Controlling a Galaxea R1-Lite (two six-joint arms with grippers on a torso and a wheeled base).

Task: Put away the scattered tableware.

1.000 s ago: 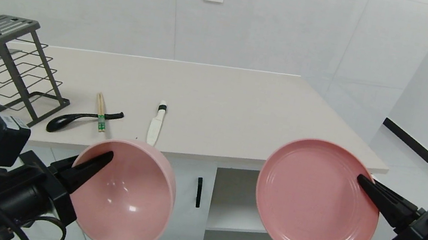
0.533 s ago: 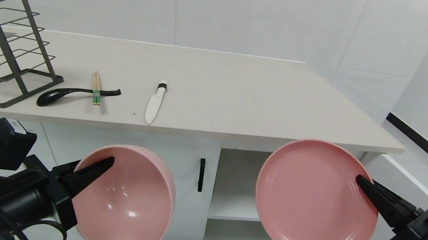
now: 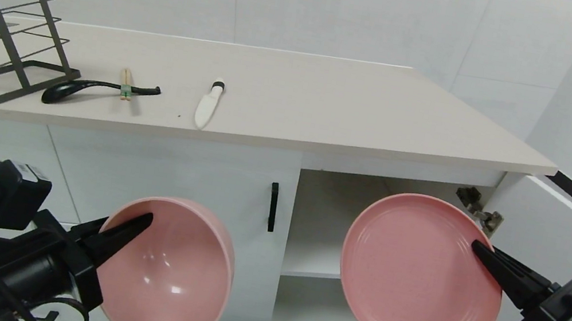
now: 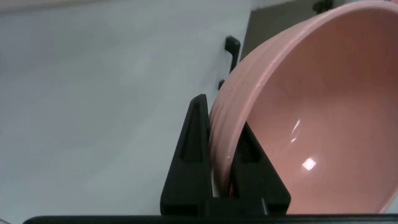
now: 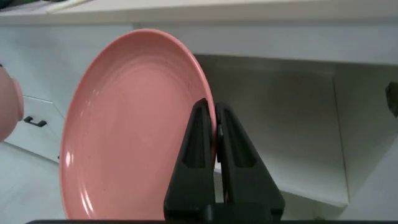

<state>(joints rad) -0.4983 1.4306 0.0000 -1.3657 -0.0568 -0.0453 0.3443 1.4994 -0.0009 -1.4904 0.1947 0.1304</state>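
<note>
While clamped at their rims, the glossy pink bowl (image 3: 173, 281) in the left gripper (image 3: 147, 217) and the round pink plate (image 3: 412, 274) in the right gripper (image 3: 476, 246) hang before the open white cabinet (image 3: 322, 219). Both look light, rigid and slippery.

The bowl (image 3: 173, 281) and ringed plate (image 3: 411, 280) are pink, spoon (image 3: 58, 92) black, knife (image 3: 206, 106) white.
</note>
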